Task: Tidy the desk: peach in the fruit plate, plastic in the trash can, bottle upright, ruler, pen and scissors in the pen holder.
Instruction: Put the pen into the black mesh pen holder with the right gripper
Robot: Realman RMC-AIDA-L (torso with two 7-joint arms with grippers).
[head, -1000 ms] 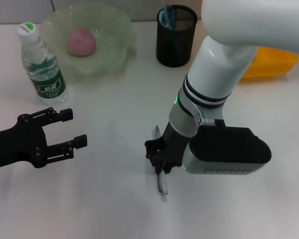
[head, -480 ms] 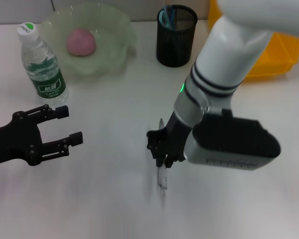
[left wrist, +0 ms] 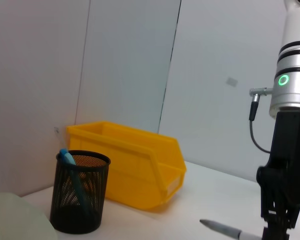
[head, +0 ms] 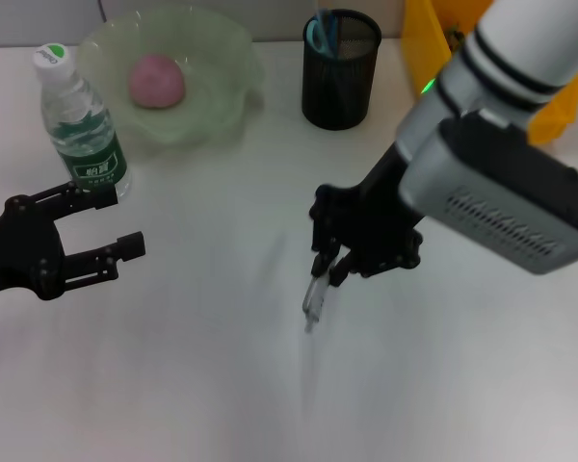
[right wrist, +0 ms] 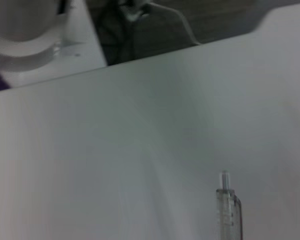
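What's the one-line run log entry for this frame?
right gripper: shut on pen, lifted | left gripper: open, idle | pen holder: awaiting pen

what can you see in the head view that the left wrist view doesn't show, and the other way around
Only the head view shows the left gripper, open, near the upright bottle, and the peach in the fruit plate.

Only the left wrist view shows more than a strip of the wall behind the desk.

Both show the right gripper shut on the pen, the pen holder and the yellow bin.
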